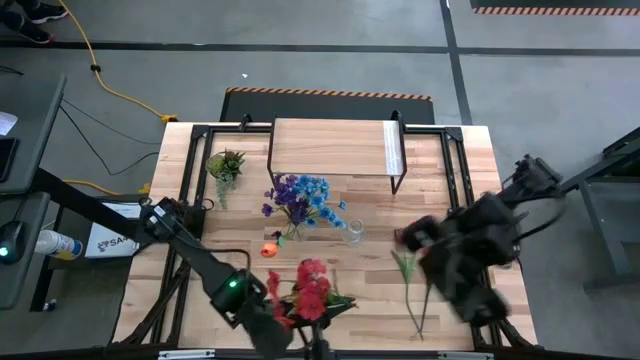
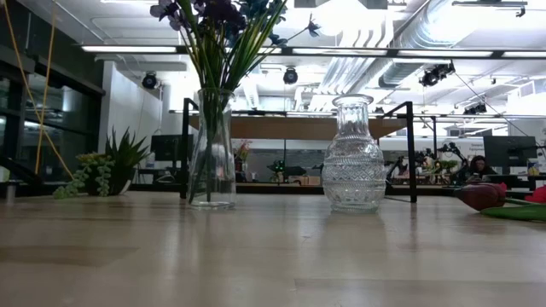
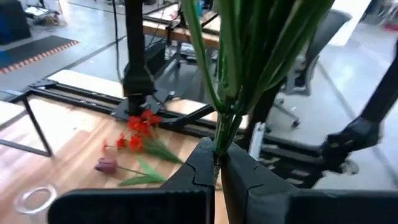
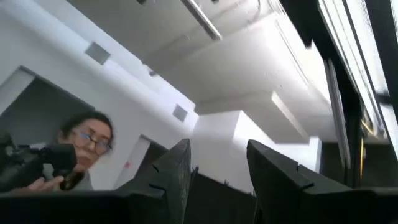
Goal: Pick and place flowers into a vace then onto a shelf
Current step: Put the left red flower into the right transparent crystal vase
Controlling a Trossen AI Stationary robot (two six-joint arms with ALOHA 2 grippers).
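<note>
Two glass vases; left end effector around thin green flower stems.

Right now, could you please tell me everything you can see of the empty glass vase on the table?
The empty glass vase is clear, with a flared lip, narrow neck and bulbous, diamond-textured body. It stands upright on the wooden table, in front of the shelf, beside the taller vase of blue and purple flowers without touching it. Nothing is inside it and neither gripper touches it.
</note>
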